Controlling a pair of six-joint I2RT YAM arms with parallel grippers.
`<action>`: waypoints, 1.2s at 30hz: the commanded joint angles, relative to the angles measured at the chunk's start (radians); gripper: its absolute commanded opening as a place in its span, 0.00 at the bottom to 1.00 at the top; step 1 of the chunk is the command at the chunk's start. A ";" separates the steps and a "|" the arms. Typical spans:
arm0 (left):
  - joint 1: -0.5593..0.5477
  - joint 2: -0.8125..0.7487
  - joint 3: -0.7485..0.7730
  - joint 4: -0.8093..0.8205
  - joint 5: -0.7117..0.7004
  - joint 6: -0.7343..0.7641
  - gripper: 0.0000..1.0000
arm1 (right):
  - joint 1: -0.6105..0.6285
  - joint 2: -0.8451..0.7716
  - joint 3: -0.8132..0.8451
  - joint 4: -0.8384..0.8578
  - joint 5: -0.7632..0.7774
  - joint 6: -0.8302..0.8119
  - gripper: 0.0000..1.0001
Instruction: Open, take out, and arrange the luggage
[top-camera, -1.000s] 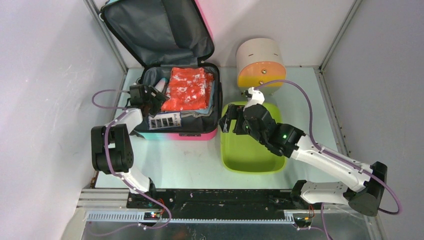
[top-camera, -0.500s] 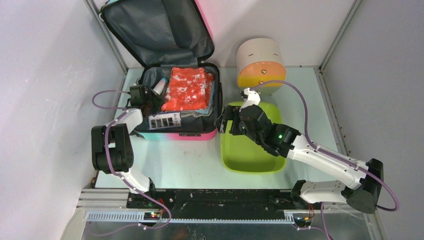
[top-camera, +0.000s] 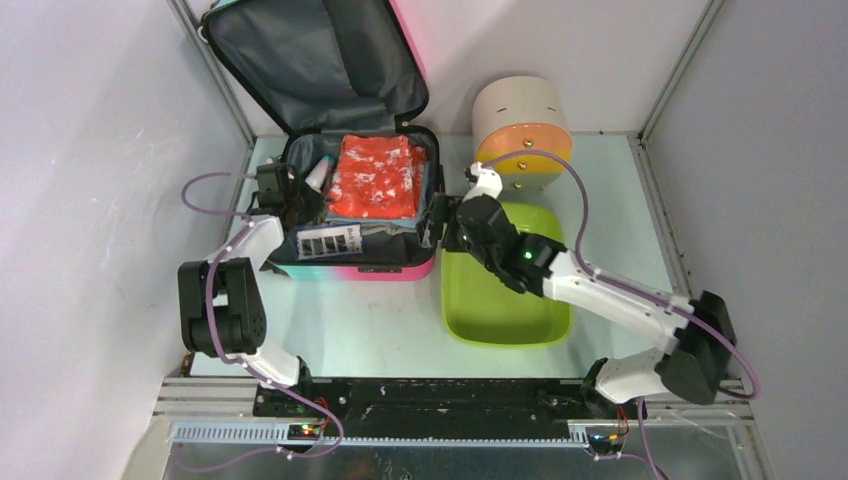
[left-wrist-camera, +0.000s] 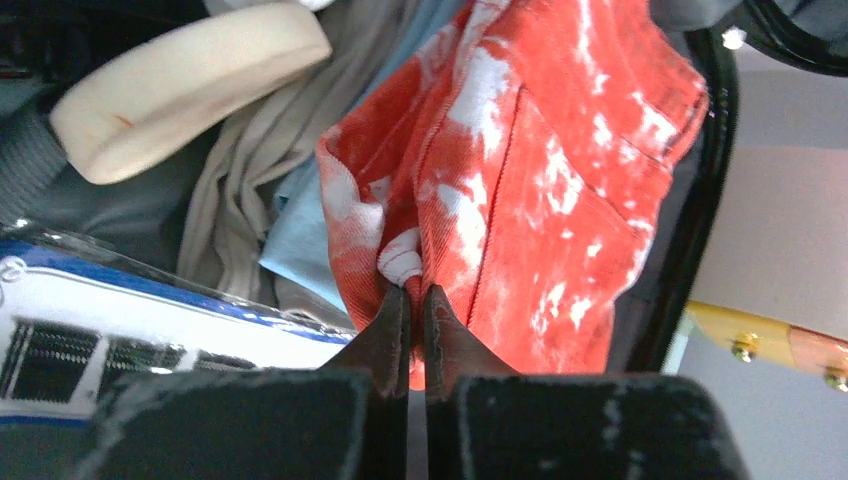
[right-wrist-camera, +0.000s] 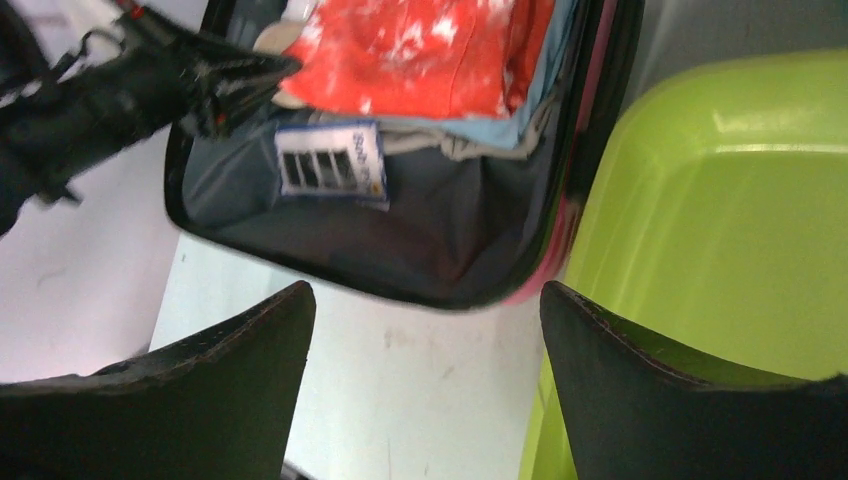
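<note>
The luggage (top-camera: 300, 60) lies open at the back left, its dark grey lid leaning on the wall. A folded red-and-white garment (top-camera: 378, 178) tops the clothes in its base. My left gripper (top-camera: 300, 195) is inside the base at the garment's left edge. In the left wrist view the left gripper (left-wrist-camera: 413, 300) is shut on a fold of the red garment (left-wrist-camera: 560, 180). My right gripper (top-camera: 437, 222) hovers open at the luggage's right rim. The right wrist view has this gripper (right-wrist-camera: 428, 300) empty, over bare table beside the luggage (right-wrist-camera: 400, 240).
A white packet with black squares (top-camera: 330, 241) and a cream tube (left-wrist-camera: 180, 90) lie in the base, with beige and light-blue cloth (left-wrist-camera: 250, 170) under the garment. A lime-green tray (top-camera: 500, 300) sits right of the luggage. A beige cylinder (top-camera: 520, 125) stands behind it.
My left gripper has closed on the red garment's edge. The right arm has shifted slightly left at the luggage's right rim.
</note>
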 joint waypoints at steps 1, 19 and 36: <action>-0.023 -0.114 0.049 -0.083 0.026 0.028 0.00 | -0.044 0.140 0.153 0.072 0.062 0.000 0.85; -0.030 -0.305 -0.058 -0.281 -0.016 0.167 0.00 | -0.101 0.614 0.590 -0.084 -0.037 -0.007 0.73; -0.005 -0.289 -0.138 -0.313 -0.003 0.318 0.00 | -0.155 0.864 0.875 -0.188 -0.068 -0.186 0.77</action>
